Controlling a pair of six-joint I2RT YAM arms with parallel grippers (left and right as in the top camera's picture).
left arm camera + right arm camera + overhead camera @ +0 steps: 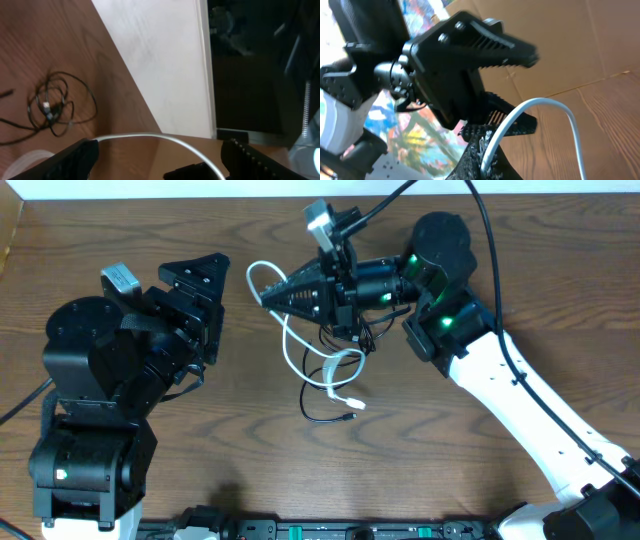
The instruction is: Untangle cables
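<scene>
**While the white cable is pinched at the right, the left jaws stand spread**

Seen from overhead, the wooden table (120, 220) fills the frame. The left arm (90, 380) is at the left and the right arm (520, 390) reaches in from the lower right.

The right gripper (268, 298) is found at upper centre, with its jaws pressed together. In the right wrist view the white cable (290, 345) is seen running up from between those jaws.

The left gripper (162, 150) is shown with jaws spread in its own wrist view. The white cable arcs across the gap there, and contact cannot be judged. From overhead, that loop is seen just beside the gripper.

The white cable trails down to centre frame among the black cables (318, 418). In the left wrist view, a black cable is seen as a loose coil at centre left. Small plugs can be made out both there and from overhead.
</scene>
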